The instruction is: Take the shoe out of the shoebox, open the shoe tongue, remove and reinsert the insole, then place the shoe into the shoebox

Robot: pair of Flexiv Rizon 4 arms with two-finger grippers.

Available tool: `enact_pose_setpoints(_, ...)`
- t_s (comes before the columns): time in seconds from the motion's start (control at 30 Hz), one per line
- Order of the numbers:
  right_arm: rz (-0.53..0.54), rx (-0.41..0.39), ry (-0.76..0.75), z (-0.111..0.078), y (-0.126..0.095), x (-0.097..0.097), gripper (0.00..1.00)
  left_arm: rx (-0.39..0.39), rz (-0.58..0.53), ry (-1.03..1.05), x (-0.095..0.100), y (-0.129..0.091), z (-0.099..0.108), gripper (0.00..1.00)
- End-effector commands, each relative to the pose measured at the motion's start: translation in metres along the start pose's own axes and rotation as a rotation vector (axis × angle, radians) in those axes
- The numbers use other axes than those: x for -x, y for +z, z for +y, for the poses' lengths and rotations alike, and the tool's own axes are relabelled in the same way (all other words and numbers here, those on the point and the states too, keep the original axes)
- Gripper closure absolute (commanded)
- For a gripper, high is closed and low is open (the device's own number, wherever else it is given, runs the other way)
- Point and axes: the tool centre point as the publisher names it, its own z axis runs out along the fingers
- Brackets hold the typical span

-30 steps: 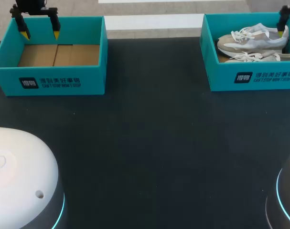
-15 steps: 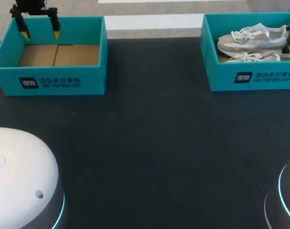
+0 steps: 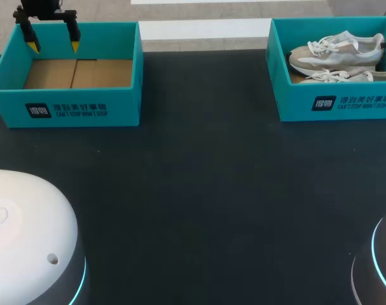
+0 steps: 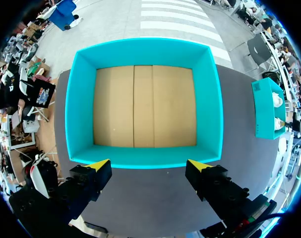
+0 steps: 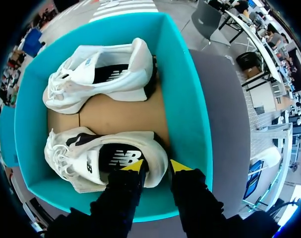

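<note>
On the dark table (image 3: 205, 184) stand two teal boxes, both along the far edge and well apart: the left shoebox (image 3: 65, 111) at the far left and the right shoebox (image 3: 336, 105) at the far right. The left shoebox is open at the top, and its brown cardboard floor (image 4: 145, 106), crossed by two straight creases, is in full sight. The left end effector (image 4: 149, 166) hangs over the near part of that box, a little above the rim. Its two yellow-tipped fingers (image 4: 98, 164) are spread wide apart and grip nothing. The right shoebox is also open at the top and holds a pair of white and beige lace-up shoes. They lie one behind the other with their toes to the left and their heels to the right. The far shoe (image 5: 98, 72) lies along the box's far wall and the near shoe (image 5: 100, 158) along its near wall, with a strip of bare cardboard between them. Each shoe shows a dark lining inside and loose white laces bunched toward the toe. The right end effector (image 5: 155, 167) is at the right end of that box, right at the heel of the near shoe and just beside the box's right wall. The back of the heel lies in line with it, but the right wrist view does not show whether it is clamped on the heel or merely poised at it. In the head view only a dark sliver of this end effector shows, at the right edge over the box's right end.
</note>
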Motion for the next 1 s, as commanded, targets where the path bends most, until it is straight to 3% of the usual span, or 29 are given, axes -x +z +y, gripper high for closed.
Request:
enact_pose_setpoints(0.03,-0.005,0.002,0.002,0.000,0.010,0.002,0.71,0.001,-0.001,0.000,0.000,0.000,0.000,0.00)
enact_pose_setpoints(0.1,0.006,-0.001,0.000,0.000,0.015,0.002,0.76,0.001,-0.001,0.000,0.000,0.000,0.000,0.00)
enact_pose_setpoints(0.27,0.000,-0.007,-0.010,0.000,0.027,-0.002,0.70,0.001,-0.001,0.000,0.000,0.000,0.000,0.00)
enact_pose_setpoints(0.43,-0.009,-0.027,-0.016,-0.001,0.038,-0.005,0.73,0.001,-0.001,0.000,0.000,0.000,0.000,0.00)
enact_pose_setpoints(0.47,-0.009,-0.029,-0.014,-0.002,0.040,-0.004,0.76,0.001,-0.001,0.000,0.000,0.000,0.000,0.00)
enact_pose_setpoints(0.5,-0.017,-0.033,-0.006,-0.002,0.041,-0.003,0.93,0.001,-0.001,0.000,0.000,0.000,0.000,0.00)
enact_pose_setpoints(0.53,-0.018,-0.034,-0.005,-0.002,0.041,-0.003,1.00,0.001,-0.001,0.000,0.000,0.000,0.000,0.00)
enact_pose_setpoints(0.6,-0.027,-0.038,-0.002,-0.002,0.041,-0.002,1.00,0.001,-0.001,0.000,0.000,0.000,0.000,0.00)
enact_pose_setpoints(0.87,-0.033,-0.028,0.033,-0.007,0.003,0.004,1.00,0.001,-0.001,0.000,0.000,0.000,0.000,0.00)
enact_pose_setpoints(1.0,-0.046,-0.015,0.055,-0.007,-0.034,0.005,1.00,0.001,-0.001,0.000,0.000,0.000,0.000,0.00)
